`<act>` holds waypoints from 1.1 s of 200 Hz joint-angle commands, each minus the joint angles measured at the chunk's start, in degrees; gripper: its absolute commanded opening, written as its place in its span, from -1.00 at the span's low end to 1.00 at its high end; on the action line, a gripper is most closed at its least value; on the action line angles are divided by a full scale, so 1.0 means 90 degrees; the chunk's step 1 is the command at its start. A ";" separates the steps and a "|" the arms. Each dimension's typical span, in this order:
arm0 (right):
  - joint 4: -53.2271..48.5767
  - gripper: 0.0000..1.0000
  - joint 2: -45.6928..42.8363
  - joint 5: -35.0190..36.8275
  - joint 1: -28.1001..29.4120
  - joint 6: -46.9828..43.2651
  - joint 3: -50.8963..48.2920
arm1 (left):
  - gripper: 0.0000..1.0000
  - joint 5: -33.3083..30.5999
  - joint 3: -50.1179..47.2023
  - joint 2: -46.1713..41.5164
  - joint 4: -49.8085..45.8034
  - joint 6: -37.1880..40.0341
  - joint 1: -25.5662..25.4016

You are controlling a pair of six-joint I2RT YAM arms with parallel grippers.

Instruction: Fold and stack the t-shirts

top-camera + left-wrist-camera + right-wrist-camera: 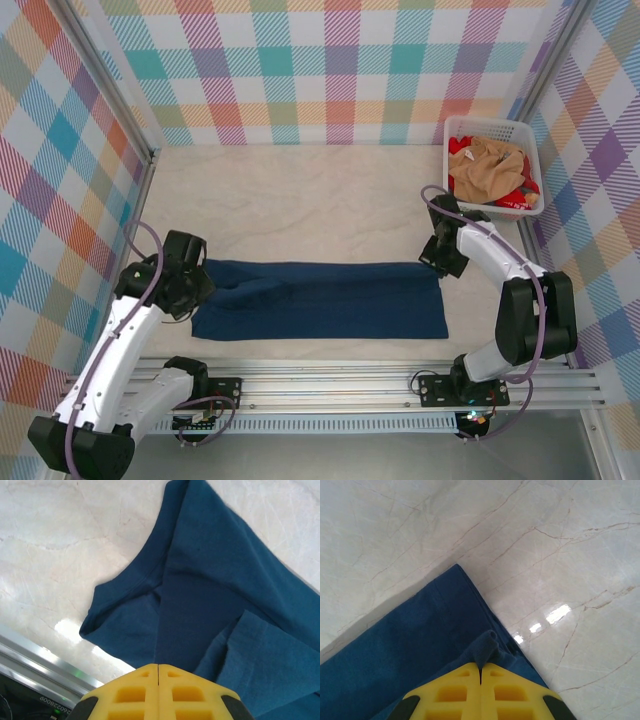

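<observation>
A navy blue t-shirt (320, 300) lies flat as a long folded band across the near part of the table. My left gripper (200, 285) is at its left end. In the left wrist view the yellow jaws (158, 666) are shut, and a crease of the navy cloth (215, 595) runs straight into their tip. My right gripper (440, 262) is at the shirt's far right corner. Its jaws (480, 669) are shut on a small raised pinch of the navy cloth (420, 645). A tan-orange t-shirt (490, 165) and a red one (520, 195) lie bunched in the basket.
The white plastic basket (490, 125) stands at the back right against the wall. A metal rail (330, 385) runs along the near table edge just below the shirt. Checked walls close in the left, back and right sides. Bare marble-look tabletop (300, 200) stretches behind the shirt.
</observation>
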 commanded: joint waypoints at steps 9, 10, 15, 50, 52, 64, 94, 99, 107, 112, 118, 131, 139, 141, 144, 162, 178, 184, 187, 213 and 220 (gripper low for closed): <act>-0.0257 -1.00 0.0111 0.0039 -0.0017 0.0210 -0.0150 | -1.00 0.0326 -0.0517 -0.0069 -0.0167 -0.0325 -0.0058; -0.0259 -1.00 0.0112 0.0037 -0.0022 0.0218 -0.0154 | -1.00 0.0332 -0.0531 -0.0068 -0.0165 -0.0333 -0.0058; -0.0262 -1.00 0.0125 0.0027 -0.0024 0.0242 -0.0175 | -1.00 0.0361 -0.0608 -0.0091 -0.0136 -0.0368 -0.0072; -0.0253 -1.00 0.0204 0.0003 -0.0022 0.0257 -0.0255 | -1.00 0.0266 -0.0882 -0.0220 -0.0107 -0.0497 -0.0087; -0.0257 -1.00 0.0209 -0.0002 -0.0023 0.0256 -0.0255 | -1.00 0.0263 -0.0886 -0.0210 -0.0108 -0.0497 -0.0087; -0.0298 -1.00 0.0258 -0.0036 -0.0017 0.0275 -0.0255 | -1.00 0.0279 -0.0943 -0.0124 -0.0096 -0.0490 -0.0087; -0.0330 -1.00 0.0226 -0.0052 -0.0017 0.0315 -0.0323 | -1.00 0.0172 -0.1006 -0.0029 -0.0068 -0.0487 -0.0100; -0.0321 -1.00 0.0223 -0.0047 -0.0012 0.0315 -0.0338 | -1.00 0.0156 -0.1008 -0.0026 -0.0071 -0.0497 -0.0097; -0.0331 -1.00 0.0230 -0.0044 -0.0018 0.0316 -0.0351 | -1.00 0.0143 -0.1027 -0.0011 -0.0060 -0.0492 -0.0102; -0.0332 -1.00 0.0230 -0.0042 -0.0017 0.0324 -0.0352 | -1.00 0.0157 -0.1036 -0.0006 -0.0048 -0.0490 -0.0097; -0.0332 -1.00 0.0230 -0.0042 -0.0013 0.0324 -0.0348 | -1.00 0.0171 -0.1044 0.0005 -0.0043 -0.0486 -0.0097; -0.0380 -1.00 0.0213 -0.0009 -0.0017 0.0338 -0.0353 | -1.00 0.0139 -0.1045 0.0020 -0.0069 -0.0485 -0.0107; -0.0443 -1.00 0.0189 0.0051 -0.0018 0.0385 -0.0360 | -1.00 0.0088 -0.1028 0.0015 -0.0117 -0.0505 -0.0107; -0.0461 -1.00 0.0178 0.0062 -0.0017 0.0400 -0.0362 | -1.00 0.0065 -0.1023 0.0012 -0.0122 -0.0519 -0.0107; -0.0482 -1.00 0.0153 0.0080 -0.0019 0.0424 -0.0376 | -1.00 0.0043 -0.1016 0.0012 -0.0145 -0.0533 -0.0108; -0.0507 -0.62 -0.0047 0.0183 -0.0017 0.0573 -0.0493 | -0.94 0.0069 -0.1028 -0.0023 -0.0128 -0.0602 -0.0107; -0.0665 -0.19 -0.0270 0.0450 -0.0017 0.0813 -0.0546 | -0.50 0.0188 -0.0992 -0.0072 -0.0094 -0.0770 -0.0108; -0.0703 -0.13 -0.0396 0.0572 -0.0016 0.0890 -0.0562 | -0.33 0.0180 -0.0927 -0.0110 -0.0132 -0.0865 -0.0108; -0.0710 -0.11 -0.0460 0.0628 -0.0017 0.0928 -0.0567 | -0.27 0.0166 -0.0889 -0.0137 -0.0158 -0.0902 -0.0107; -0.0538 -0.09 -0.0907 0.0872 -0.0017 0.0975 -0.0548 | -0.14 -0.0061 -0.0402 -0.0254 -0.0126 -0.1058 -0.0108; -0.0388 -0.12 -0.0926 0.0811 -0.0008 0.0888 -0.0515 | -0.16 -0.0094 -0.0233 -0.0145 -0.0059 -0.1063 -0.0110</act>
